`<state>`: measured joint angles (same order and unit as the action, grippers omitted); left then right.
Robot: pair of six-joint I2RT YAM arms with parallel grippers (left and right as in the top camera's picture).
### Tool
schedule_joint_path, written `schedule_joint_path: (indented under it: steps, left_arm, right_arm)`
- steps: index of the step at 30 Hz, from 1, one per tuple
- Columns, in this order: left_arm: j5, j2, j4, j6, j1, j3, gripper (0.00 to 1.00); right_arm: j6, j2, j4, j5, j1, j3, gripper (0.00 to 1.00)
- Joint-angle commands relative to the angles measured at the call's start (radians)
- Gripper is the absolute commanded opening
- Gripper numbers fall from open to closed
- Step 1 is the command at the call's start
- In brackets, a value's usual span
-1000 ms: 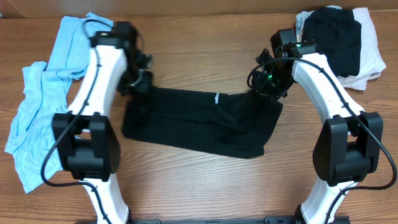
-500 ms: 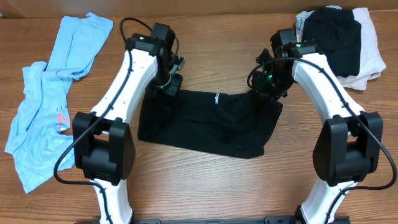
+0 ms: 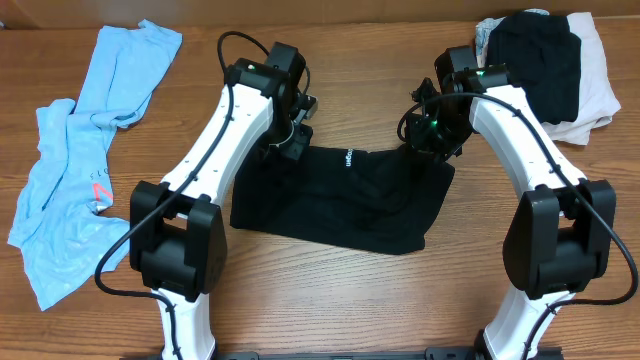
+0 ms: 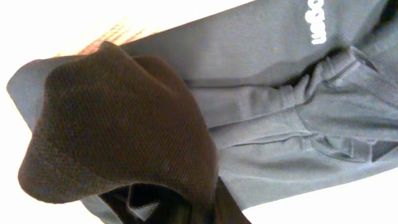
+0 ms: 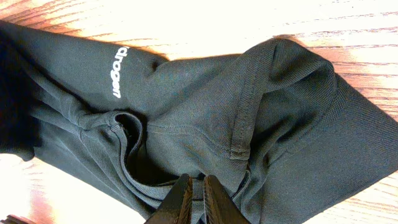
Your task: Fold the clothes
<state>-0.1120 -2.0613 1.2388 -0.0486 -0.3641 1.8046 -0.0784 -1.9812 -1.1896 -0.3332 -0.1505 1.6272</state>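
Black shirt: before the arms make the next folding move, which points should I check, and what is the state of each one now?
1. Left gripper holds the black shirt: ok, the left edge is lifted and bunched over it in the left wrist view.
2. Right gripper shut on the shirt: not ok, its fingers are above the shirt, gripping no fabric.
3. Shirt lying smooth: not ok, creases and a folded ridge run through the middle.
4. Light blue clothes apart from the shirt: ok, they lie at the far left.
5. Folded pile apart from the shirt: ok.
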Motion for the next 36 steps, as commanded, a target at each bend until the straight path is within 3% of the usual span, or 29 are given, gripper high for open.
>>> schedule_joint_path:
  steps: [1, 3, 8, 10, 13, 14, 21, 26, 29, 33, 36]
  left_arm:
    - [-0.016, 0.008, 0.003, 0.017, -0.023, 0.015, 0.65]
    - [0.016, 0.008, 0.018, -0.003, -0.023, 0.016, 0.85]
    - [0.061, 0.008, 0.082, 0.016, 0.032, 0.016, 0.92]
    - [0.04, 0.008, 0.096, 0.011, 0.064, 0.016, 0.88]
    - [-0.043, 0.008, 0.102, -0.071, 0.107, 0.011, 0.7]
    - [-0.068, 0.008, 0.099, -0.109, 0.113, 0.004, 0.68]
    - [-0.073, 0.008, -0.042, -0.238, 0.114, -0.143, 0.71]
    - [-0.073, 0.008, -0.126, -0.244, 0.114, -0.235, 0.63]
    - [-0.073, 0.008, -0.126, -0.244, 0.114, -0.237, 0.53]
    - [-0.073, 0.008, -0.126, -0.243, 0.114, -0.237, 0.21]
    - [-0.077, 0.008, -0.126, -0.243, 0.112, -0.237, 0.04]
  right_arm:
    - [-0.004, 0.034, 0.004, 0.003, 0.002, 0.016, 0.12]
    - [-0.004, 0.034, 0.003, 0.003, 0.002, 0.016, 0.16]
    - [-0.004, 0.034, 0.0, 0.003, 0.002, 0.016, 0.17]
    - [-0.004, 0.034, 0.003, 0.003, 0.002, 0.016, 0.17]
    - [-0.004, 0.034, 0.015, 0.003, 0.002, 0.016, 0.18]
    - [-0.004, 0.034, 0.019, 0.003, 0.002, 0.016, 0.18]
    - [-0.003, 0.034, 0.026, 0.003, 0.002, 0.016, 0.22]
    - [-0.004, 0.034, 0.023, 0.022, 0.002, 0.016, 0.22]
    - [-0.004, 0.034, 0.022, 0.025, 0.002, 0.016, 0.22]
    - [-0.004, 0.034, 0.022, 0.025, 0.002, 0.016, 0.22]
    - [-0.004, 0.034, 0.022, 0.025, 0.002, 0.016, 0.22]
